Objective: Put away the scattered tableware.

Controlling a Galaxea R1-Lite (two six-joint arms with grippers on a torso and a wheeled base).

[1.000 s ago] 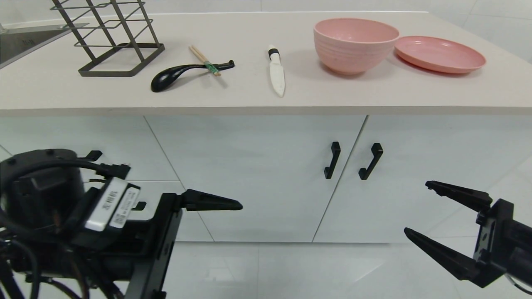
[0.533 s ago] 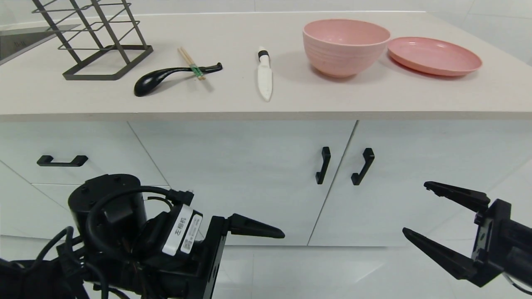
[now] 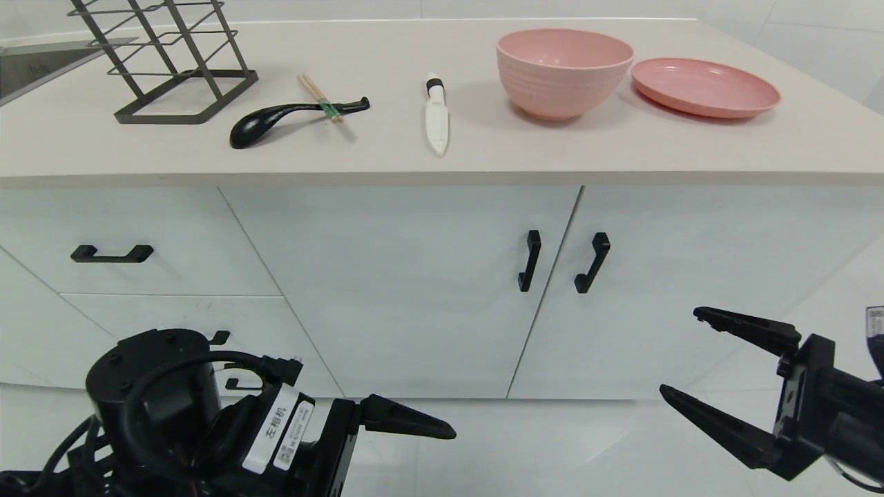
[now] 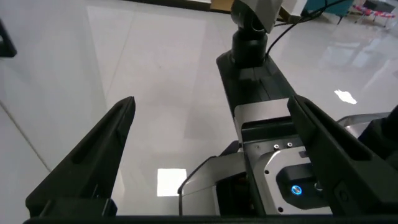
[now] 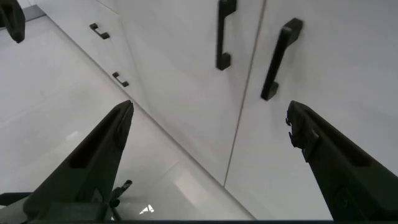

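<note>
On the counter lie a black spoon with chopsticks across its handle, and a white knife. Right of them stand a pink bowl and a pink plate. Both grippers hang well below the counter, in front of the cabinets. My left gripper is open with nothing in it; one of its fingers shows low on the left in the head view. My right gripper is open and empty, low on the right.
A dark wire rack stands at the counter's back left, beside a sink. Below the counter are white cabinet doors with black handles and drawers with a handle. The tiled floor lies under both arms.
The head camera has shifted, so the counter sits a little further left in the picture. My left arm has sunk lower and moved right. The right gripper has barely moved.
</note>
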